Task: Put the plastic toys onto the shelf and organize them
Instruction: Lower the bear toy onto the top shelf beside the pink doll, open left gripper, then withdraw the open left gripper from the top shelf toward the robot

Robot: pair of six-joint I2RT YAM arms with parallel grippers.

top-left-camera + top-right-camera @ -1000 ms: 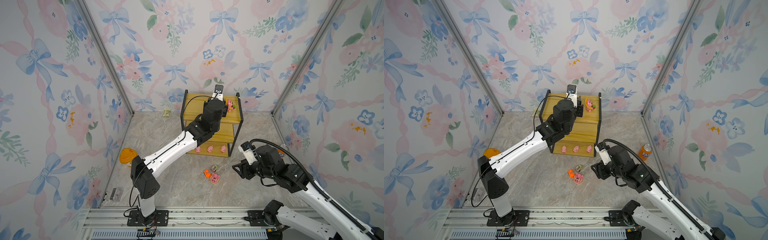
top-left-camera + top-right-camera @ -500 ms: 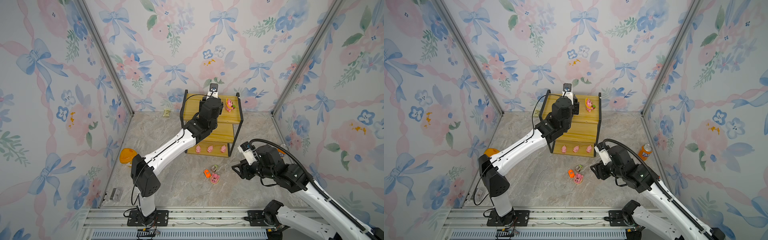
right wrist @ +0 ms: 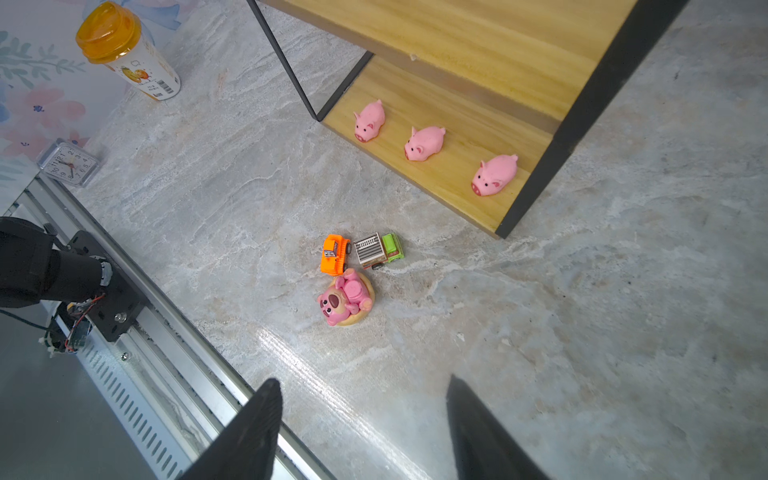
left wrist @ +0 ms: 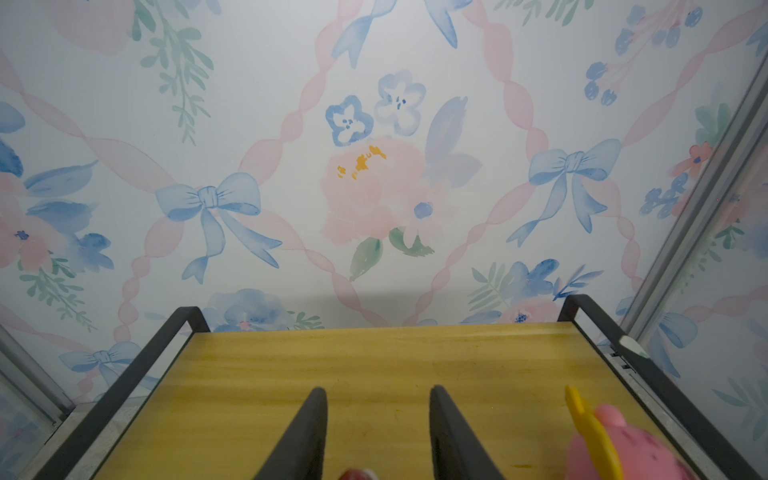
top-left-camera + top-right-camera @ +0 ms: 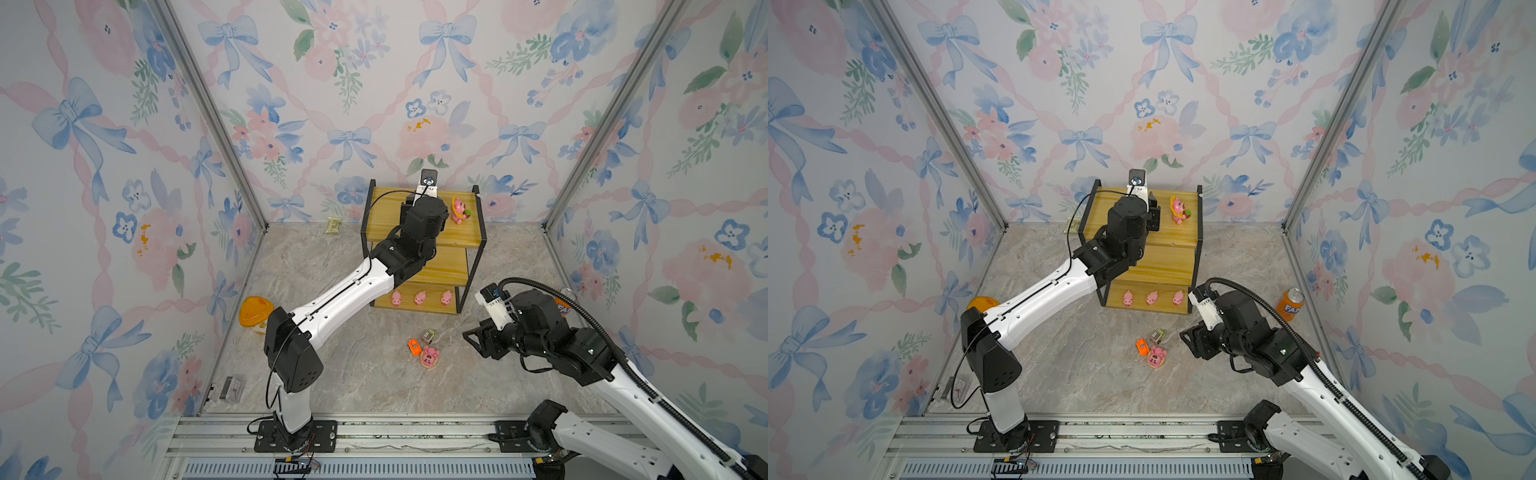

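Note:
The shelf [image 5: 386, 208] stands at the back wall. Three pink pigs [image 3: 424, 142] line its bottom board. A pink figurine with a yellow piece [image 5: 459, 210] stands on the top board, beside my left gripper [image 4: 376, 390]. That gripper hovers over the board, open. A small red-and-white bit [image 4: 358, 473] shows low between its jaws, touching neither. On the floor lie an orange car [image 3: 334, 254], a grey-green truck [image 3: 379, 249] and a pink figurine [image 3: 345, 301]. My right gripper [image 3: 361, 380] hangs open and empty to their right in both top views.
An orange-lidded tub [image 5: 254, 313] stands by the left wall. An orange soda can [image 5: 1291, 305] stands by the right wall. A small clock [image 3: 68, 165] lies at the front left corner. A small packet [image 5: 333, 225] lies by the back wall, left of the shelf.
My left gripper has drawn left, away from the figurine on the top board, and its jaws have widened. The right arm has not moved.

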